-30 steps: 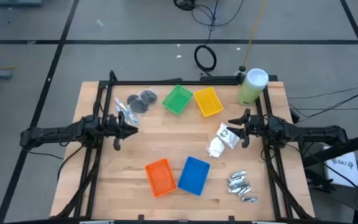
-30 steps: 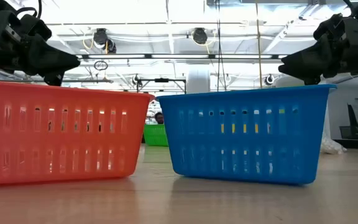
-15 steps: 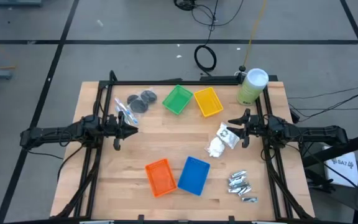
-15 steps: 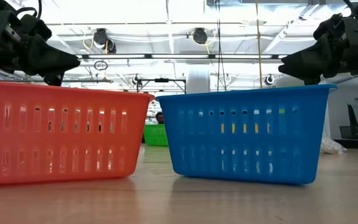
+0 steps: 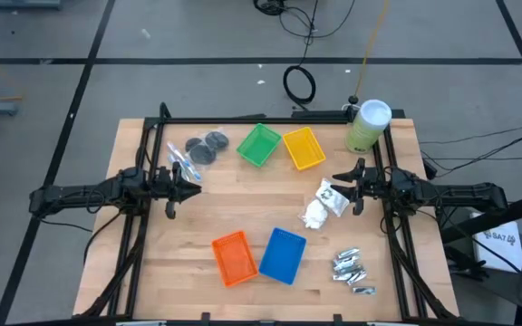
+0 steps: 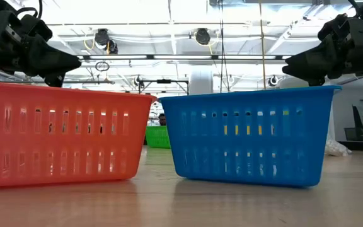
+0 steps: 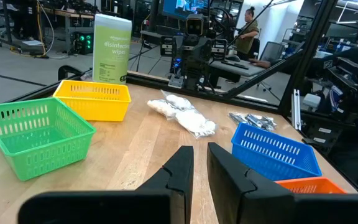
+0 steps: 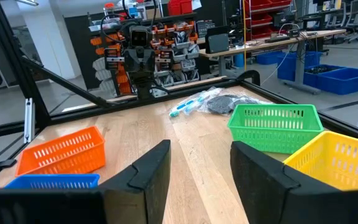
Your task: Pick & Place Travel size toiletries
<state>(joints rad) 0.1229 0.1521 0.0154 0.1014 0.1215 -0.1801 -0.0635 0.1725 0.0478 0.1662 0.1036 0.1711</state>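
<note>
Both arms held above the wooden surface (image 5: 243, 204); all toiletries lie loose, none in a tray.

The left gripper (image 5: 192, 184) stands at the left edge, jaws nearly closed and empty. The right gripper (image 5: 338, 186) stands at the right edge, jaws parted and empty, just beside the white packets with dark print (image 5: 323, 204). Dark grey round discs (image 5: 208, 145) and slim clear-plastic sticks (image 5: 181, 161) lie at the far left; silver foil tubes (image 5: 352, 270) lie at the near right.
</note>
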